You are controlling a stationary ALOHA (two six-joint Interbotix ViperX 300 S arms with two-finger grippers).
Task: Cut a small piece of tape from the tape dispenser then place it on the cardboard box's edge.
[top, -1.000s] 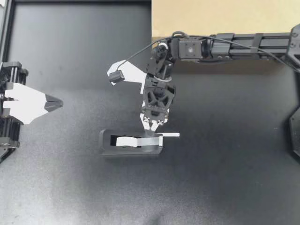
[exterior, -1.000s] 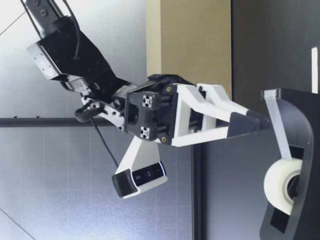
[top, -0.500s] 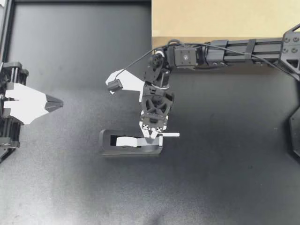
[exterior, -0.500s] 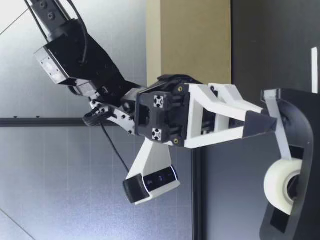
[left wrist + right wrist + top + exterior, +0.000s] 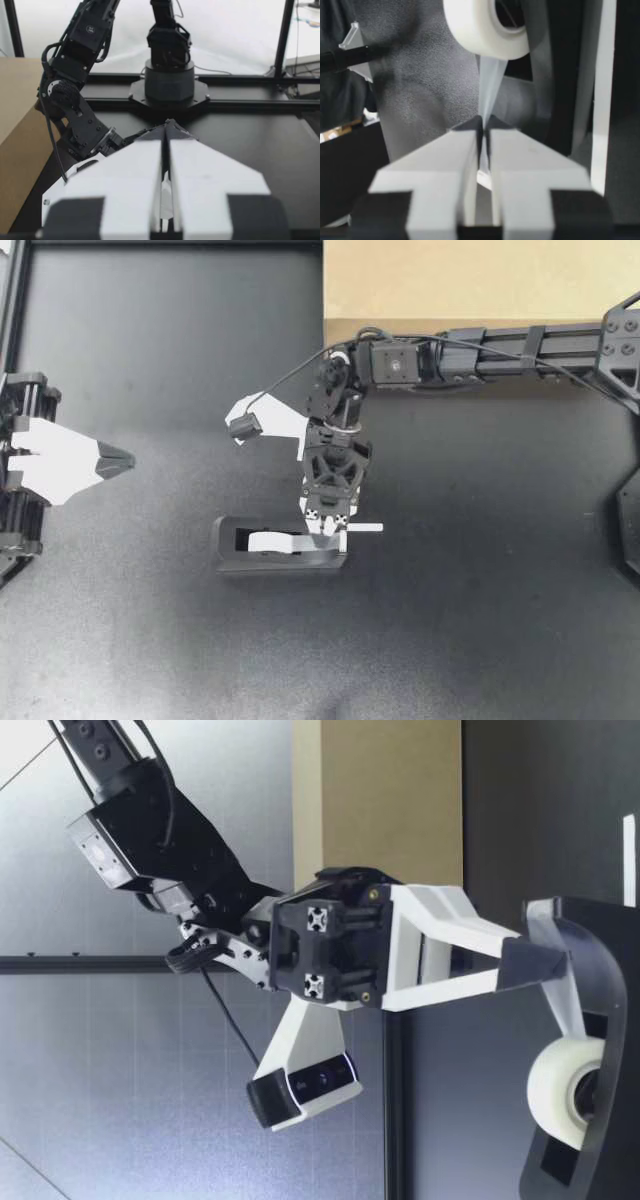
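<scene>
- Black, boxy-linked right arm (image 5: pixel 520 340), with a thin black cable (image 5: pixel 230 1018) alongside.
- The right gripper (image 5: pixel 328 530): white wedge fingers (image 5: pixel 440 915), black tips, apparently brass screws.
- The left gripper (image 5: pixel 128 457): white wedge, black-tipped.

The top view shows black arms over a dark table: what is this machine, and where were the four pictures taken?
It is a robot with two arms at a table. One camera looks straight down, one sits at table height, one rides on each wrist. The right tool is closing on the tape strip running from the roll in the tape dispenser. The left tool sits shut and empty, off to the side. A cardboard box stands at the table's edge.
</scene>
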